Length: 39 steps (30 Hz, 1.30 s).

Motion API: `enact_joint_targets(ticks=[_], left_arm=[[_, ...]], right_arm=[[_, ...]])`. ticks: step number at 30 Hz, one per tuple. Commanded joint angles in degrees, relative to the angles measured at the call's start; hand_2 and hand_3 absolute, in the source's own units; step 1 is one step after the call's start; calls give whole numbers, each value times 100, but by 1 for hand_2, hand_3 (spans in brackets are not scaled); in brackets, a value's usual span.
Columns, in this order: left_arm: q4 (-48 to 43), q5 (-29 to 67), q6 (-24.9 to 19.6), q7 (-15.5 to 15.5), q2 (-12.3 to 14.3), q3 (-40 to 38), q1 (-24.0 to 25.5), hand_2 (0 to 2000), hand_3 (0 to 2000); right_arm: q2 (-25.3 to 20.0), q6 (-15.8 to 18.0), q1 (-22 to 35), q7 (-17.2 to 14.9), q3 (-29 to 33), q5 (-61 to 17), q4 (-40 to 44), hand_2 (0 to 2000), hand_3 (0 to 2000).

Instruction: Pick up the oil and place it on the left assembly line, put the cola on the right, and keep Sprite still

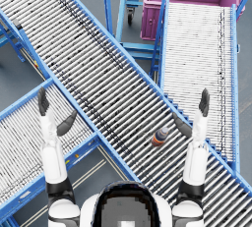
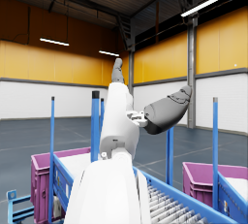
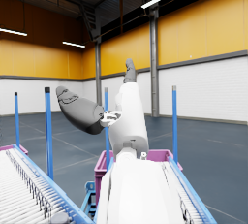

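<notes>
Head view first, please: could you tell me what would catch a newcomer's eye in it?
A lone small bottle sits on the wide diagonal conveyor near the right hand. Both it and the left hand are raised, open and empty. A pink bin stands at the top right.

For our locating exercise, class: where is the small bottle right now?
In the head view, the bottle sits on the long diagonal roller conveyor, on the robot's right side, close beside the right hand but untouched.
</notes>
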State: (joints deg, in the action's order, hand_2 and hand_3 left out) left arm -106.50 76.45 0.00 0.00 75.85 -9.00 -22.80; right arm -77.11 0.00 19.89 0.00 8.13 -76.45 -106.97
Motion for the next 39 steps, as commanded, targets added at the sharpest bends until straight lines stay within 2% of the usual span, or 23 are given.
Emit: enact_joint_targets(ticks=[1, 12, 21, 26, 39], left_arm=[[-56, 0, 0, 0, 4, 15, 9, 0, 0], [-36, 0, 0, 0, 63, -16, 87, 0, 0], [-22, 0, 0, 0, 99, 38, 102, 0, 0], [44, 0, 0, 0, 109, 98, 47, 0, 0], [32, 0, 0, 0, 163, 68, 90, 0, 0]], right_arm=[[-24, 0, -113, 0, -46, 0, -124, 0, 0], [-30, 0, -972, 0, -1070, -1, -601, 0, 0], [-19, 0, -1266, 0, -1560, -1, -108, 0, 0], [-68, 0, -1270, 0, -1936, -1, 758, 0, 0], [-425, 0, -700, 0, -2213, 0, 3030, 0, 0]])
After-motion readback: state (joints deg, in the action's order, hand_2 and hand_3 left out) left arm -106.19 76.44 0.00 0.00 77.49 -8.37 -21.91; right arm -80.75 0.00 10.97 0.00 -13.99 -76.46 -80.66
